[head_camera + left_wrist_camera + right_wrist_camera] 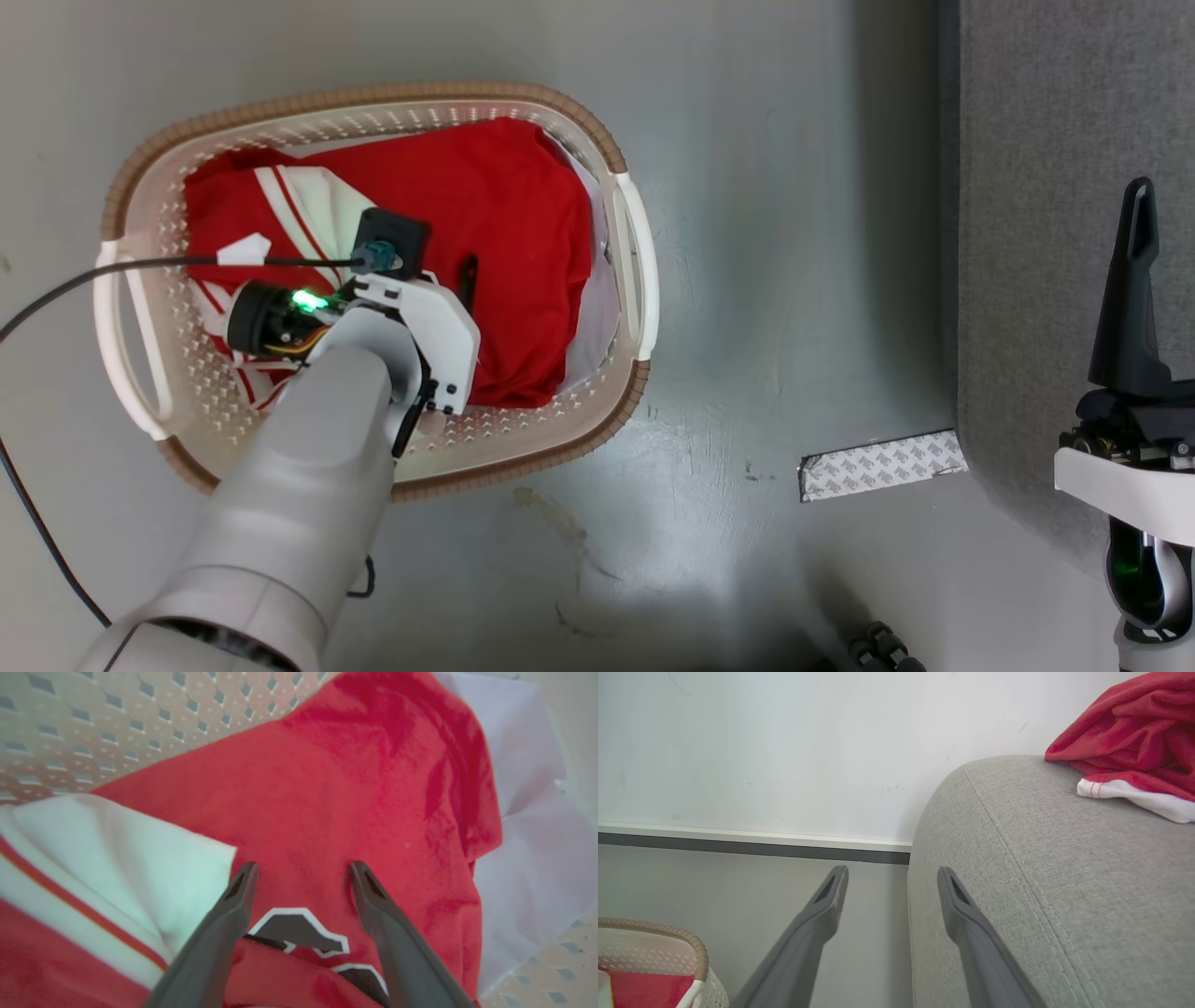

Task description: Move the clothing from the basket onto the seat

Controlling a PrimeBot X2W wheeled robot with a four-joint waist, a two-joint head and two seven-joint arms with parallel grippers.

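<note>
The white perforated basket (635,252) with a brown rim stands on the floor, holding red clothing (504,215) with white striped trim. My left gripper (303,865) reaches down into it and is open. Its fingers straddle red fabric with black white-outlined lettering (299,928); whether the tips touch I cannot tell. A white panel with a red stripe (117,868) lies to its left. My right gripper (892,870) hangs open and empty beside the rounded arm of the grey seat (1064,858). Another red garment (1134,728) with a white edge lies on the seat.
A pale liner (537,835) shows under the clothing at the basket's right side. A strip of patterned tape (882,464) lies on the grey floor by the seat's corner (1074,187). A black cable (140,266) runs over the basket's left rim. A wall with a dark baseboard (738,847) stands behind.
</note>
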